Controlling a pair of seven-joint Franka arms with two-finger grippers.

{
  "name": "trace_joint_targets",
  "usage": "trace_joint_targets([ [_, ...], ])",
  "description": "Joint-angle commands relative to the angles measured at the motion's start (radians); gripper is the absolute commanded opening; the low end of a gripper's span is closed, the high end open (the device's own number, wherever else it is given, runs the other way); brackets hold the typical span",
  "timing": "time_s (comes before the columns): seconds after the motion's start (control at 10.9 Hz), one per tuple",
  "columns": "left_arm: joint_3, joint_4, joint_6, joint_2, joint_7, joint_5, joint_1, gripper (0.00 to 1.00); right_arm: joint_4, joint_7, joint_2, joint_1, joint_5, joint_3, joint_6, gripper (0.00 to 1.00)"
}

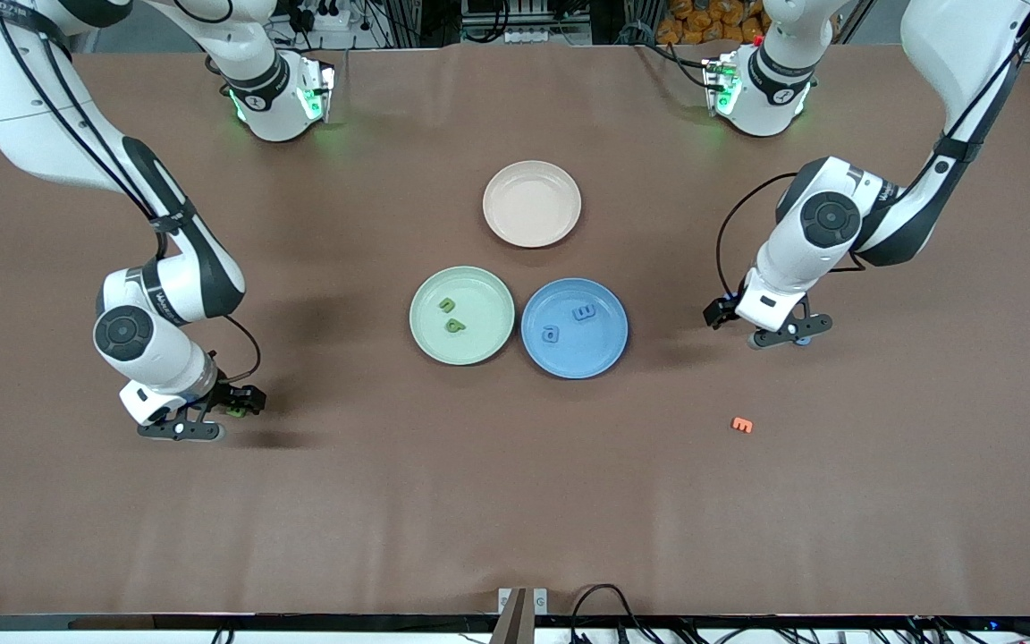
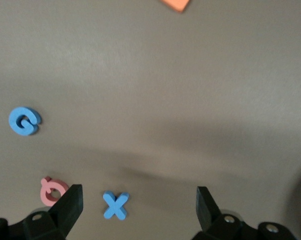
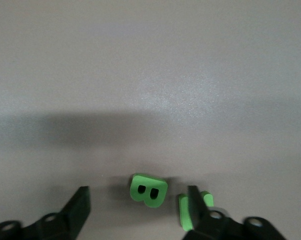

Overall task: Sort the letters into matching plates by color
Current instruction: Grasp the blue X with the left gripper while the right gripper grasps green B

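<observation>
The mint green plate (image 1: 461, 315) holds two green letters (image 1: 451, 315). Beside it, the blue plate (image 1: 574, 327) holds two blue letters (image 1: 583, 313). My right gripper (image 1: 202, 425) is low over the table toward the right arm's end. It is open (image 3: 138, 195), with a green B (image 3: 148, 190) lying between its fingers, touching neither. A second green letter (image 3: 186, 212) is partly hidden by one finger. My left gripper (image 1: 788, 333) is low over the table toward the left arm's end. It is open (image 2: 139, 195) above a blue X (image 2: 115, 205). A blue G (image 2: 24, 121) lies apart from it.
A beige-pink plate (image 1: 532, 203) sits empty, farther from the front camera than the two coloured plates. An orange letter (image 1: 742, 425) lies nearer the front camera than the left gripper. A pink letter (image 2: 53, 190) lies just outside one left finger.
</observation>
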Motion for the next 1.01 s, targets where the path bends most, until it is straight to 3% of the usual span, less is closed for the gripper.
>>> trace_joint_targets([
  [0.0,-0.023,-0.071,0.006,-0.018,0.004,-0.004,0.01,1.0,0.02,0.005,0.018,-0.018,-0.032,0.014,0.003,0.67],
  [0.64,-0.023,-0.127,0.021,0.008,0.011,0.025,0.015,1.0,0.02,0.01,0.048,-0.044,-0.086,0.014,0.043,0.65],
  [0.92,-0.023,-0.16,0.096,0.023,0.028,0.158,0.067,1.0,0.02,0.017,0.048,-0.041,-0.086,0.014,0.045,0.65],
])
